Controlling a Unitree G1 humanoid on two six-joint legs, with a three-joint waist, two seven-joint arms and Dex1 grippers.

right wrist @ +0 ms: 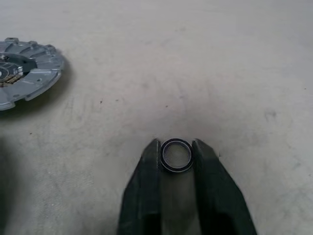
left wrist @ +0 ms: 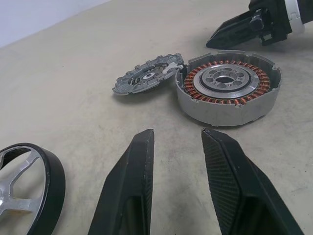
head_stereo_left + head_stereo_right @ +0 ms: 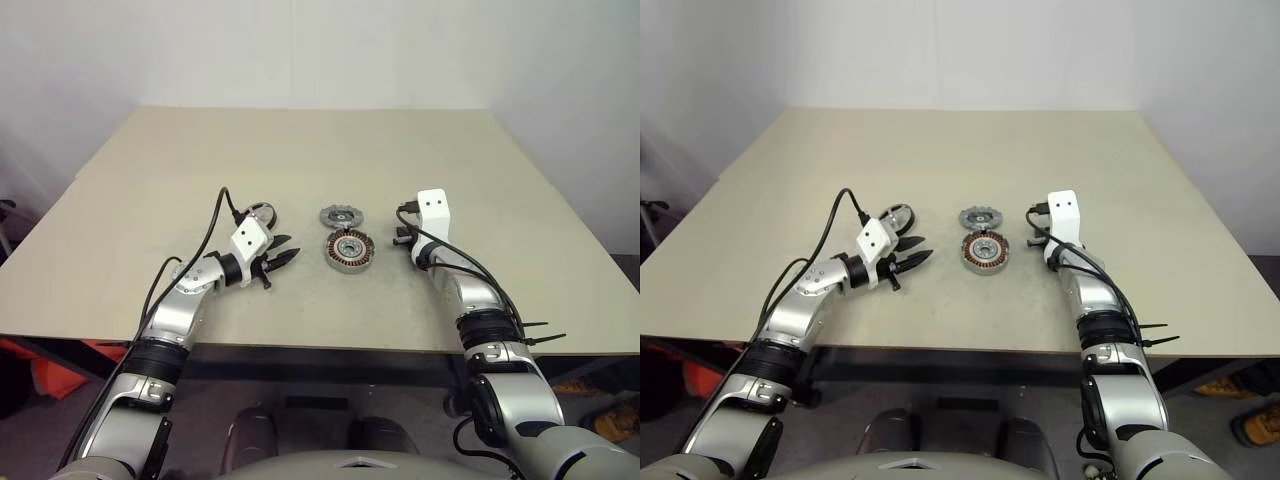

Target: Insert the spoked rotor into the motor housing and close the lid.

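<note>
Ring [image 1: 176, 155], small and dark-rimmed, sits pinched between the right gripper [image 1: 176, 149] fingertips, just beside the housing [image 3: 349, 251]. Left gripper [image 2: 177, 139] stands partly open and empty, aimed at the housing. Rotor [image 2: 22, 183] lies beside its fingers; lid [image 3: 340, 216] rests just beyond the housing, off.

Left gripper [image 2: 178, 142] jaws apart; right gripper [image 1: 176, 147] jaws pinched.

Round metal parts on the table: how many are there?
4. The motor housing at centre, the lid just behind it, the spoked rotor by the left pincer, a small ring between the right pincer's fingers.
</note>
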